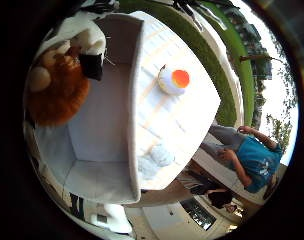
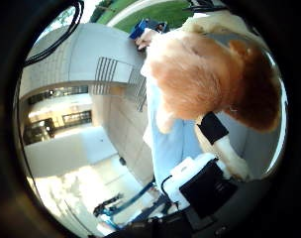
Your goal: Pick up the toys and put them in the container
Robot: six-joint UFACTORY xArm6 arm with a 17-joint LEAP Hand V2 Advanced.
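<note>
While the robot hand (image 2: 210,186) clamps its fingers round the fluffy orange-maned plush lion (image 1: 57,87), I see it close against the palm, directly over the open white fabric container (image 1: 104,125) on the tabletop (image 1: 177,115), so release looks next.

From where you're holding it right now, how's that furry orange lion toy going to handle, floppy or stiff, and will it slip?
The lion toy looks plush with a shaggy mane, so it probably squashes and flops rather than staying stiff. The hand has fingers against it over the white container; the fur likely grips well, though loose fluff could let it slide. It seems light for its bulk and unlikely to break.
</note>
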